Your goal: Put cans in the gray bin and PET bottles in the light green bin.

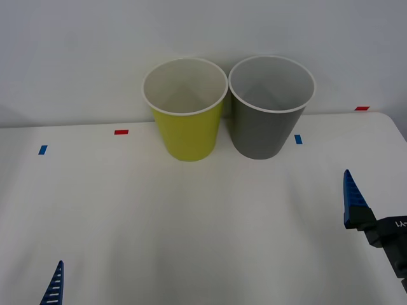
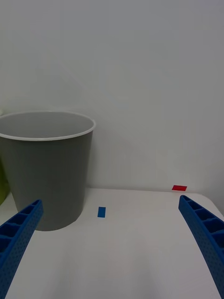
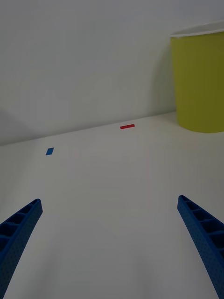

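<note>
The light green bin [image 1: 186,130] and the gray bin [image 1: 264,124] stand upright, side by side and touching, at the back of the white table [image 1: 191,222]. The parts of their insides that show hold nothing. The cans and PET bottles are out of view. My right gripper [image 2: 111,202] is open and holds nothing, high over the table's right side, facing the gray bin [image 2: 46,173]; one of its blue fingers [image 1: 353,200] rises at the right. My left gripper [image 3: 109,201] is open and holds nothing near the front left, with one fingertip [image 1: 55,286] showing and the light green bin [image 3: 200,84] ahead.
Small tape marks lie on the table: red [image 1: 121,132] and blue [image 1: 42,150] at the left, blue [image 1: 298,139] and red [image 1: 361,108] at the right. A white wall [image 1: 76,57] stands close behind the bins. The table's right edge [image 1: 397,130] is near my right arm.
</note>
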`<action>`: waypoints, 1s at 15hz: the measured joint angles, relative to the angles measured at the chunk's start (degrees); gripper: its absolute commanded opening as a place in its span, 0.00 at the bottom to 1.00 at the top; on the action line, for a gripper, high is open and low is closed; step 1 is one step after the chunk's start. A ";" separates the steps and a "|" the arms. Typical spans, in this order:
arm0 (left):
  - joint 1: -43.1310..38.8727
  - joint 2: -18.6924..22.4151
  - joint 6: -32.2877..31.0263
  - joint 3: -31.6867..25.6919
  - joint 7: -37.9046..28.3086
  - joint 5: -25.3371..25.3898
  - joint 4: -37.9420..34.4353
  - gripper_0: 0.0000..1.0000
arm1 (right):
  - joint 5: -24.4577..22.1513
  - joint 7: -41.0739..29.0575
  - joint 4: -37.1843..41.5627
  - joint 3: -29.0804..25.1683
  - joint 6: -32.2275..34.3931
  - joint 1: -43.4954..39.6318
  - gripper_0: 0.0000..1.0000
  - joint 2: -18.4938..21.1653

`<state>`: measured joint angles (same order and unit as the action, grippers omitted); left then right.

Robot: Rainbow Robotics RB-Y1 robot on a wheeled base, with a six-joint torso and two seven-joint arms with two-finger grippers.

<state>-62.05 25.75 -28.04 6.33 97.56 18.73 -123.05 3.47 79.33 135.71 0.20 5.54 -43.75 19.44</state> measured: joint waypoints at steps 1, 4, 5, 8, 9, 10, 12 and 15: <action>0.00 0.00 0.00 0.00 0.00 0.00 0.00 1.00 | 0.34 0.30 0.00 0.03 0.02 -0.58 1.00 0.33; 0.00 0.00 0.00 0.00 0.00 0.00 0.00 1.00 | 3.92 3.25 0.00 0.63 1.11 -2.85 1.00 0.65; 0.00 0.00 0.00 0.00 0.00 0.00 0.00 1.00 | 6.60 6.67 0.00 0.95 1.75 -3.65 1.00 0.77; 0.00 0.00 0.00 0.00 0.00 0.00 0.00 1.00 | 14.06 15.47 -0.20 2.71 5.12 -7.08 1.00 1.59; 0.00 0.00 0.00 0.00 0.00 0.00 0.00 1.00 | 14.14 15.62 -1.24 3.43 6.98 -7.56 1.00 1.78; 0.00 0.00 0.00 0.00 0.00 0.00 0.00 1.00 | 13.84 15.49 -2.94 4.19 9.28 -7.69 1.00 2.04; 0.00 0.00 0.00 0.00 0.00 0.00 0.00 1.00 | 13.32 15.09 -4.61 6.06 12.45 -8.94 1.00 2.72; 0.00 0.00 0.00 0.00 0.00 0.00 0.00 1.00 | 12.74 15.46 -4.78 8.64 14.89 -11.55 1.00 3.54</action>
<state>-62.05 25.75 -28.04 6.33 97.56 18.73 -123.05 16.21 94.79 130.93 8.84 20.43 -55.30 22.98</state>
